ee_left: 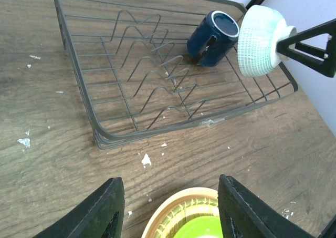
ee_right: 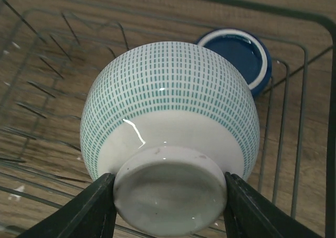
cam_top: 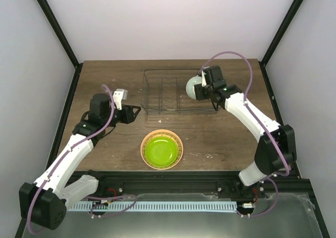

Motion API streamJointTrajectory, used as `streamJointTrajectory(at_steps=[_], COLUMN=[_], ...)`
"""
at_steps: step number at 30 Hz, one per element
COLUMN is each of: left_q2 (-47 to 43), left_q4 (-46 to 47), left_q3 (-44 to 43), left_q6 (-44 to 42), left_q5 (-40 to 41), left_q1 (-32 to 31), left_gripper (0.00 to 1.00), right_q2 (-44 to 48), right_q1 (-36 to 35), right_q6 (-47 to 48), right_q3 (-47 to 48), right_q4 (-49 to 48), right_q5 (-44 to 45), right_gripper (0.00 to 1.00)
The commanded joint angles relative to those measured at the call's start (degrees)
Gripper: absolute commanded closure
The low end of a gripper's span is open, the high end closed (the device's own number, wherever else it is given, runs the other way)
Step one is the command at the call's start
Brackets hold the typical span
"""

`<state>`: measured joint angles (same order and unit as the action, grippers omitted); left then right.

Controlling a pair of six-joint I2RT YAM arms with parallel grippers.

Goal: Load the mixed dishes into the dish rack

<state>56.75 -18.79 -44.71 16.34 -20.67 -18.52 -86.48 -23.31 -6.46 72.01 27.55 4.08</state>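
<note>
While the top view hides the mug behind the right arm, the left wrist camera shows the dark blue mug (ee_left: 212, 38) standing upside down inside the dish rack (ee_left: 210, 122), at its right end. Only the right wrist view shows the grip plainly: the right claw (ee_right: 170, 206) pinches the foot ring of the pale mint-green bowl (ee_right: 168, 122), one finger on each side. The bowl is tipped sideways and held over the rack's right end, just beside the mug. From above, the right arm reaches forward and inward from its base, its wrist over the rack's right edge. The left arm stretches forward with its elbow bent and its wrist turned toward the rack. The left claw (ee_left: 168, 211) is half open above the table (cam_top: 105, 80), between the rack and the plates. The lime-green plate (cam_top: 161, 149) lies on an orange woven plate (cam_top: 144, 148), outside the rack, on its near side.
</note>
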Motion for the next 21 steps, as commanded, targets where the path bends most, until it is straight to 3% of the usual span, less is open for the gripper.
streamJointTrajectory(at_steps=[1,21], left_q2=[-1.22,-0.52], left_q4=[-0.94,-2.66], left_q3=[1.16,0.98], left_q6=[0.31,-0.45], left_q5=[-0.82,-2.44], left_q1=[-0.02,-0.02], left_gripper=[0.49,0.5], right_q2=[-2.5,-16.05], right_q1=[0.52,3.31], right_q6=[0.22,4.57], right_q3=[7.01,12.02], right_q4=[5.66,10.67], right_q5=[4.27,6.28], right_gripper=[0.82,0.83])
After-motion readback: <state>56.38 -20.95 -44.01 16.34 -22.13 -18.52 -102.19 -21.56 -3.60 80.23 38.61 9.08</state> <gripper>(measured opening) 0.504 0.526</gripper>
